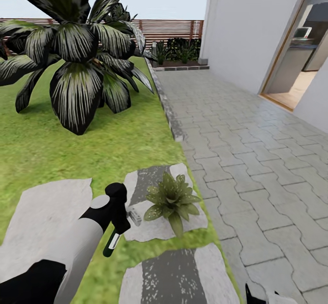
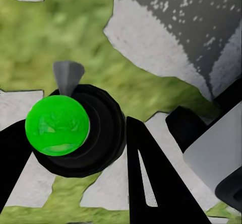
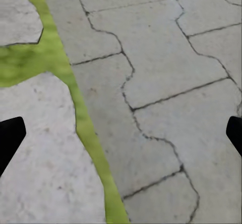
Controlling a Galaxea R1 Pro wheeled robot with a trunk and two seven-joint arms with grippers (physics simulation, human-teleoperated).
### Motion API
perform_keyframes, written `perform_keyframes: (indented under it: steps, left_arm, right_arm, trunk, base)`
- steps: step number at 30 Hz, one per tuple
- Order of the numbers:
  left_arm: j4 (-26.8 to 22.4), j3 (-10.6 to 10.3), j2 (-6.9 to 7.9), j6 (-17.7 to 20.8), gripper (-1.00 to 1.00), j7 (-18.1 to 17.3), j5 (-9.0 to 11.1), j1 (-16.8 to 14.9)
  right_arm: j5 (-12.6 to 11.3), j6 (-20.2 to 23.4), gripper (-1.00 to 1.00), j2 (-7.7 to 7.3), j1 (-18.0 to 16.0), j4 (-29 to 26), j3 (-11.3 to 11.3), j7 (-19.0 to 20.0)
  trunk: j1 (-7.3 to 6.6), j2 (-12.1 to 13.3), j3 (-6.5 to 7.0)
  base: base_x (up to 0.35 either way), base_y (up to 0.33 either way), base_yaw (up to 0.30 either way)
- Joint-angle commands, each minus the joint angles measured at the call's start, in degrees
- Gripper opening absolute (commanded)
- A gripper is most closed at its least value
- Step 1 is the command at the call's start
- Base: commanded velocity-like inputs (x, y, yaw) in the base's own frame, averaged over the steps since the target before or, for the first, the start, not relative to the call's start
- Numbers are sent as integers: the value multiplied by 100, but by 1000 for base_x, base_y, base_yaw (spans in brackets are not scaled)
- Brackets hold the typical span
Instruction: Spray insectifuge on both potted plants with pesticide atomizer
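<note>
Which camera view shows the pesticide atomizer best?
The left wrist view: the pesticide atomizer appears large, seen end-on, green and black, between the left hand's fingers. In the head view it is small, hanging below the left hand. The right wrist view gives paving and grass.

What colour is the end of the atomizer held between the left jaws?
Bright green on the pesticide atomizer, ringed in black; clearest in the left wrist view.

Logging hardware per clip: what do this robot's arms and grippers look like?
The left arm is a light grey tube with black joint sections and a round grey cap at the wrist. The left gripper has flat black tapering fingers. The right gripper's fingertips are black too.
</note>
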Motion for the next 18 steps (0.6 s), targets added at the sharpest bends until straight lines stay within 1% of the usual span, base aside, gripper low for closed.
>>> perform_keyframes:
  steps: [1, 4, 13, 16, 18]
  left_arm:
    - [-3, -6, -9, 61, -100, -57, -50, 2]
    - [-3, -7, -12, 61, -100, -51, -50, 5]
    - [-3, -7, -48, 61, -100, -49, -50, 5]
    - [-3, -14, -49, 66, -100, -49, -50, 5]
    - [-3, -6, -49, 152, -100, -49, -50, 9]
  right_arm:
    - [23, -18, 100, 2, -7, -7, -49, 46]
    - [23, -18, 100, 0, -7, -8, -50, 46]
    - [23, -18, 100, 0, -6, -2, -50, 46]
    - [23, -18, 100, 0, -6, 1, -48, 46]
    - [23, -18, 100, 0, -7, 1, -43, 46]
  trunk:
    - [2, -2, -5]
    - [2, -2, -5]
    - [2, -2, -5]
    - [2, -2, -5]
    - [2, -2, -5]
  base:
    - [221, -182, 138]
    - [61, -247, 27]
    - [3, -271, 5]
    - [3, -272, 126]
    - [190, -226, 270]
